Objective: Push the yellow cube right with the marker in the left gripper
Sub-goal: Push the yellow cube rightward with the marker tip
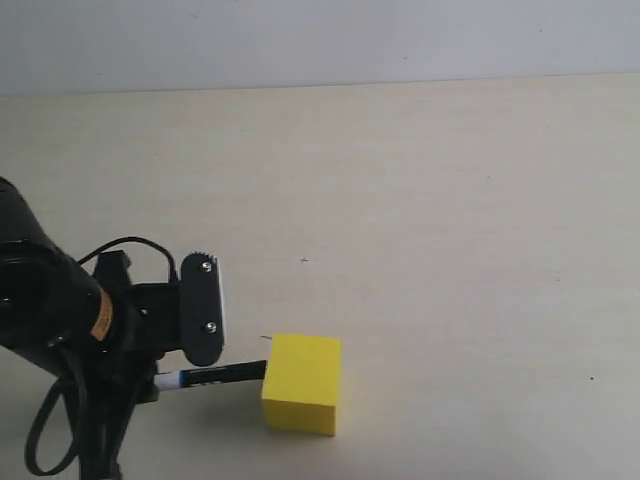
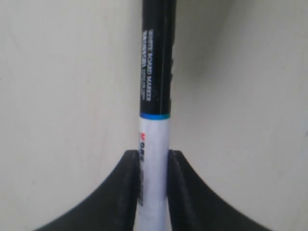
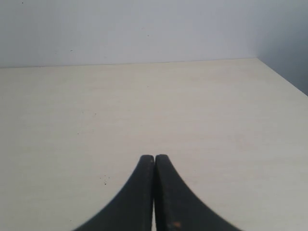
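Note:
The yellow cube (image 1: 303,382) sits low on the pale table, left of centre in the exterior view. My left gripper (image 1: 200,372) is just left of it, shut on the marker (image 1: 212,376), which lies level and points right. The marker's black end reaches the cube's left face and seems to touch it. In the left wrist view the marker (image 2: 155,110) runs straight out from between the two black fingers (image 2: 118,192), white barrel in the grip, black labelled part beyond; the cube is out of that view. My right gripper (image 3: 154,158) is shut with nothing in it, over bare table.
The pale wooden table (image 1: 450,220) stretches to the right of the cube and behind it, up to a white wall (image 1: 320,40). In the right wrist view the table's far edge (image 3: 284,79) meets the pale wall. The left arm's black cable (image 1: 55,420) hangs at the lower left.

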You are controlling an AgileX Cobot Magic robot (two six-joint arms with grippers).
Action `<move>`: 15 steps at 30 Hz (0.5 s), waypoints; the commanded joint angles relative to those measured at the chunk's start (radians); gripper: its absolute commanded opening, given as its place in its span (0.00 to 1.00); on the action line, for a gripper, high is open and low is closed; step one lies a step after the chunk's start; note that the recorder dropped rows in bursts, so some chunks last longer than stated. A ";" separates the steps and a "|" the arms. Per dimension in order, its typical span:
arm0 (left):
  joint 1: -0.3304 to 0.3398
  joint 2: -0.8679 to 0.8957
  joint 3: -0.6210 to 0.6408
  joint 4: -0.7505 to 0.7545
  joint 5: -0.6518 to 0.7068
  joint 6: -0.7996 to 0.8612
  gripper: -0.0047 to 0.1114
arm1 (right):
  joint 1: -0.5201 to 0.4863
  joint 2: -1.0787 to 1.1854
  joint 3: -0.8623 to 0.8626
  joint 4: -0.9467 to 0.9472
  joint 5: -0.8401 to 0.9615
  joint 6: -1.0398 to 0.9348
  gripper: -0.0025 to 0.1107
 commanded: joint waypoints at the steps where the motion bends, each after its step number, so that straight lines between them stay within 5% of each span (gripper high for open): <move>1: -0.044 0.049 -0.066 -0.026 0.010 -0.009 0.04 | -0.004 -0.006 0.004 0.002 -0.012 0.003 0.02; 9: -0.030 0.066 -0.074 0.017 0.248 -0.029 0.04 | -0.004 -0.006 0.004 0.002 -0.012 0.003 0.02; 15: -0.087 0.076 -0.101 -0.091 0.113 -0.032 0.04 | -0.004 -0.006 0.004 0.002 -0.012 0.003 0.02</move>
